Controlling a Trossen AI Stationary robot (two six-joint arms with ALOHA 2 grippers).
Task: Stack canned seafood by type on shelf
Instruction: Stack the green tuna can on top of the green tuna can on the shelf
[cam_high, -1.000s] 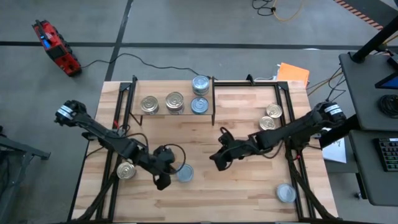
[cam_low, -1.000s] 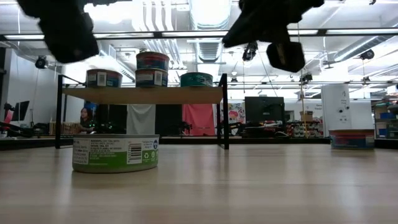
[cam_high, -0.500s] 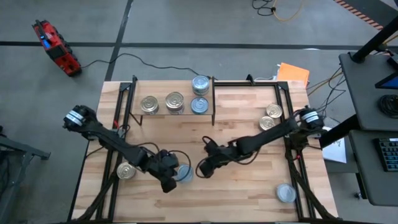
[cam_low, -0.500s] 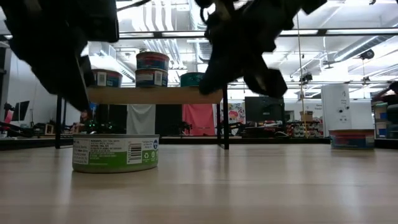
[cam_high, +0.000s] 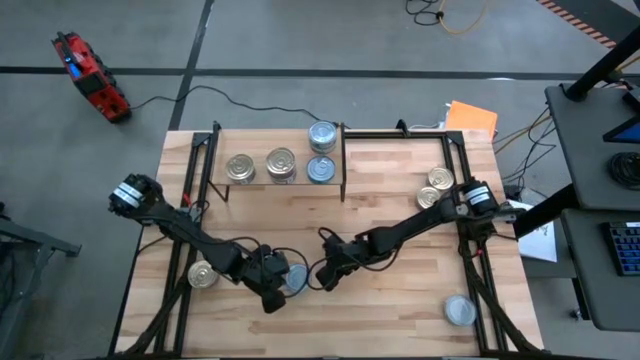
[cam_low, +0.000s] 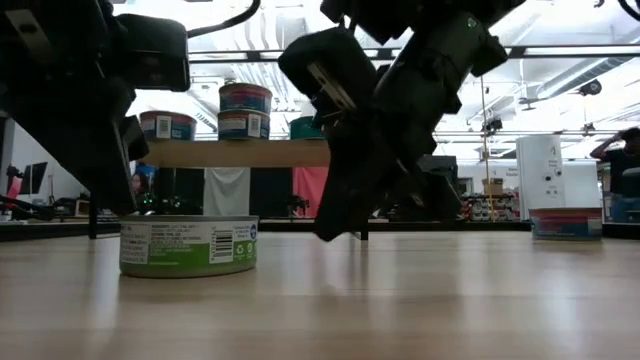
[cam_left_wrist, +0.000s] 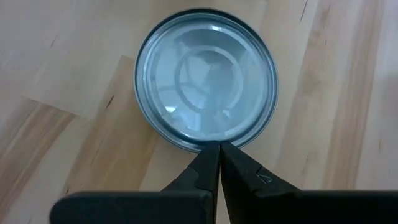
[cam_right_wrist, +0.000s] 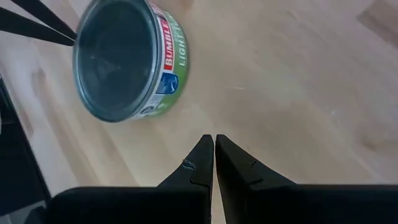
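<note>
A tin (cam_left_wrist: 206, 78) with a silver-grey lid and a green label (cam_right_wrist: 124, 62) stands flat on the tabletop near the front (cam_high: 295, 281). My left gripper (cam_left_wrist: 217, 146) is shut, its tips at the tin's rim on the table's left side. My right gripper (cam_right_wrist: 214, 138) is shut and hovers low on the tin's right side (cam_high: 322, 280), apart from it. The shelf (cam_high: 270, 183) at the back carries two golden-lidded tins (cam_high: 240, 168) (cam_high: 281, 163) and silver-lidded tins (cam_high: 321, 168) at its right end, one on another (cam_low: 245, 110). My left gripper's shut fingertips (cam_left_wrist: 211, 155) reach the tin's lid rim (cam_left_wrist: 202, 147), slanting down from the table's left. Whether they truly touch it I cannot tell. The tin sits upright with its base on the table.
A golden tin (cam_high: 203, 275) lies left of my left gripper. Two golden tins (cam_high: 440, 180) (cam_high: 428, 198) stand at the right, and a silver tin (cam_high: 460, 310) sits at the near right corner. Black frame rails (cam_high: 462, 170) run along both table sides.
Both arms have sunk toward the tabletop with their fingers shut throughout. My right gripper has swept toward the table's left and near edge, ending close beside the silver-lidded tin. My left gripper has come down to that tin's rim.
</note>
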